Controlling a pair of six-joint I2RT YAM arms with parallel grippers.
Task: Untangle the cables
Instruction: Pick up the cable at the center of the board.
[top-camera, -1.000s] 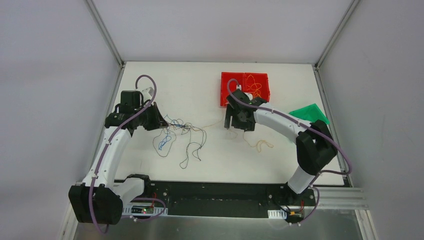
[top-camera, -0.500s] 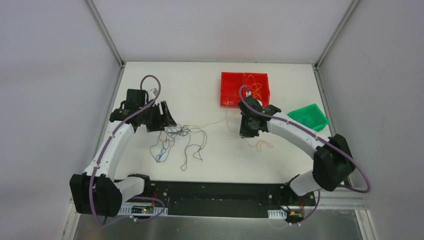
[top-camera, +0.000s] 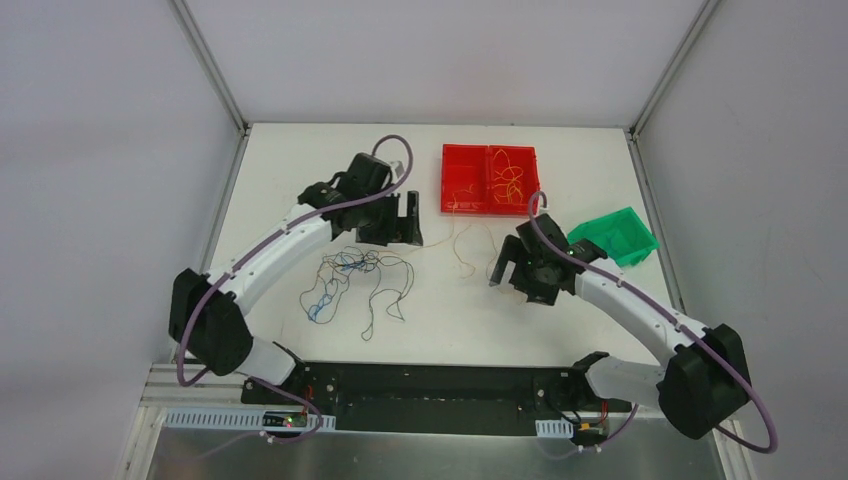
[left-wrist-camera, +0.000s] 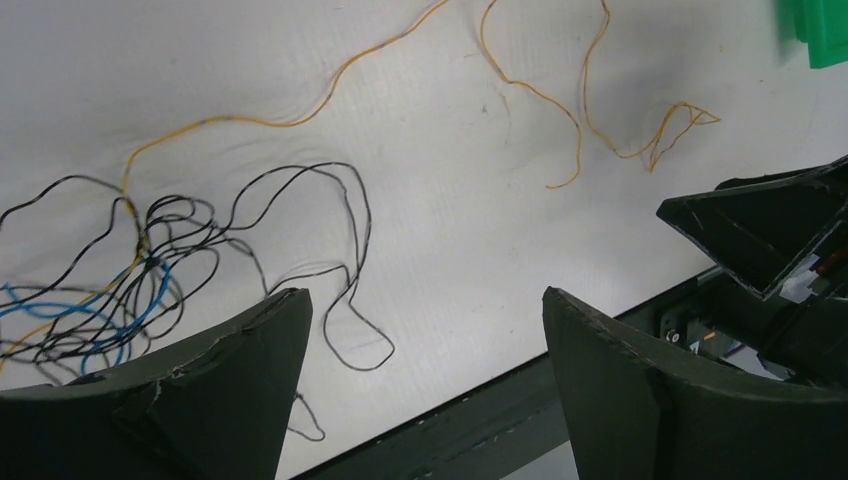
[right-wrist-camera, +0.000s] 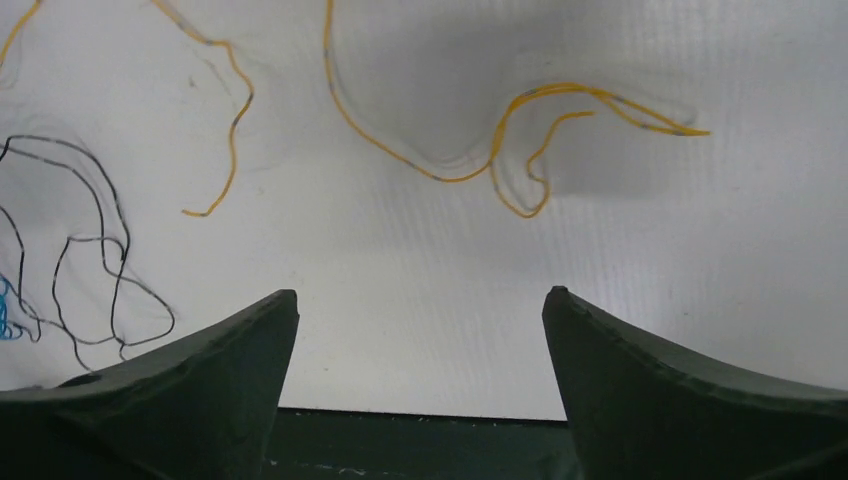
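The cables lie loose on the white table. A tangle of dark and blue cables (top-camera: 350, 268) sits left of centre, with thin yellow cables (top-camera: 462, 245) trailing toward the red tray (top-camera: 448, 190). My left gripper (top-camera: 405, 215) hovers open just behind the tangle, holding nothing. In the left wrist view its gripper (left-wrist-camera: 425, 295) looks down on the dark and blue clump (left-wrist-camera: 150, 262) and a yellow strand (left-wrist-camera: 290, 122). My right gripper (top-camera: 505, 265) is open and empty, right of the yellow strands. In the right wrist view that gripper (right-wrist-camera: 422, 295) sits near a yellow cable (right-wrist-camera: 440, 178).
The red tray at the back holds more yellow wire (top-camera: 510, 178). A green bin (top-camera: 618, 235) stands to the right, close to the right forearm. The black base rail (top-camera: 440, 385) runs along the table's near edge.
The left arm swung right toward the back centre and its gripper opened. The right arm drew back from the red tray toward the near right; its gripper shut, then opened.
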